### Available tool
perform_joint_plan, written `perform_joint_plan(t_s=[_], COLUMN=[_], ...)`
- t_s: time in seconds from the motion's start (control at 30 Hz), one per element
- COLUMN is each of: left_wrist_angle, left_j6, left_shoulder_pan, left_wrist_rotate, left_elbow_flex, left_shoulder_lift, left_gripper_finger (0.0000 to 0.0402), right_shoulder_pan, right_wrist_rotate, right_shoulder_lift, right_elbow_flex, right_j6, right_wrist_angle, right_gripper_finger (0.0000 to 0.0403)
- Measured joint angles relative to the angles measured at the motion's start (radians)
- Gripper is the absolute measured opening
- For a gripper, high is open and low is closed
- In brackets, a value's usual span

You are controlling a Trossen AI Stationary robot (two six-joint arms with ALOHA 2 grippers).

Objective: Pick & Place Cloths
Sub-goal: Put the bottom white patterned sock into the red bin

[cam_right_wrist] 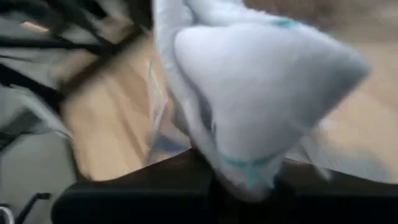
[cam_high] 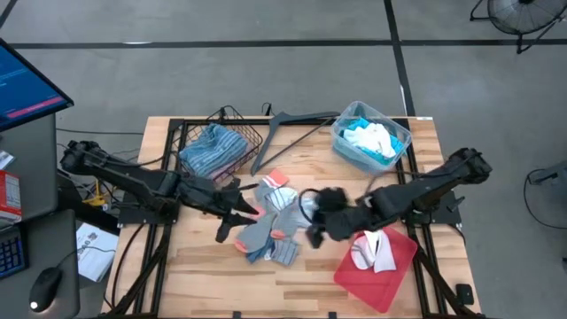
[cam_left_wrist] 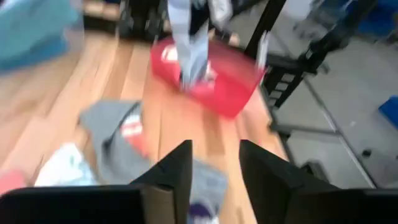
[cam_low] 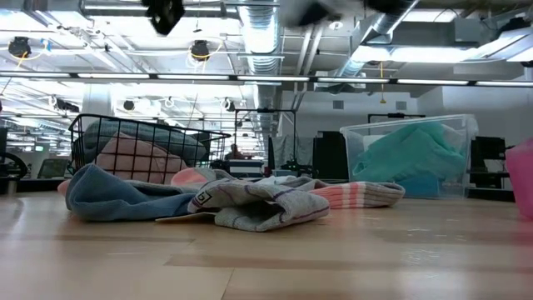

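Observation:
A pile of small cloths (cam_high: 270, 221), grey, white and pink-orange striped, lies on the middle of the table, also in the low view (cam_low: 250, 200). My left gripper (cam_high: 232, 215) hovers open over the pile's left side; its fingers frame the grey cloths (cam_left_wrist: 124, 134). My right gripper (cam_high: 314, 221) is at the pile's right side, shut on a pale grey-white sock with turquoise trim (cam_right_wrist: 261, 81). The left wrist view shows this sock (cam_left_wrist: 186, 50) hanging in front of the red tray. My right gripper holds the pale sock, which fills its wrist view and covers the fingers, so the part held is hidden. A turquoise-trimmed edge (cam_right_wrist: 249, 171) lies right at the gripper body. The sock hangs below the gripper, lifted clear of the table (cam_left_wrist: 189, 68).
A wire basket (cam_high: 252, 142) at the far left holds a blue-grey striped cloth (cam_high: 213, 149). A clear bin (cam_high: 400, 135) at the far right holds turquoise and white cloths. A dark hanger (cam_high: 292, 124) lies between them. The red tray (cam_high: 399, 261) at the near right bears a white cloth.

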Motion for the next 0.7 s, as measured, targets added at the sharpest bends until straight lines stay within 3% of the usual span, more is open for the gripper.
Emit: perform_joint_plan(t_s=[0.1, 0.17, 0.3, 0.57, 0.7], left_wrist_angle=[-0.07, -0.085, -0.101, -0.114, -0.118], left_j6=[-0.034, -0.05, -0.056, -0.101, -0.11], left_shoulder_pan=[-0.001, -0.007, -0.015, -0.019, -0.02], left_wrist_rotate=[-0.002, -0.001, 0.0, 0.011, 0.011], left_elbow_flex=[0.0, 0.0, 0.0, 0.0, 0.0], left_shoulder_lift=[0.016, 0.036, 0.088, 0.203, 0.239], left_gripper_finger=[0.014, 0.0151, 0.0165, 0.0177, 0.0184], right_shoulder_pan=[0.073, 0.128, 0.239, 0.389, 0.43], right_wrist_rotate=[-0.018, -0.084, -0.24, -0.522, -0.579], right_shoulder_lift=[-0.039, -0.043, -0.02, 0.116, 0.188], right_elbow_flex=[0.001, -0.001, -0.001, -0.001, -0.001], right_j6=[0.308, 0.499, 0.77, 1.001, 1.008], right_wrist_angle=[-0.284, -0.454, -0.631, -0.622, -0.562], right_gripper_finger=[0.0002, 0.0002, 0.0001, 0.0001, 0.0022])
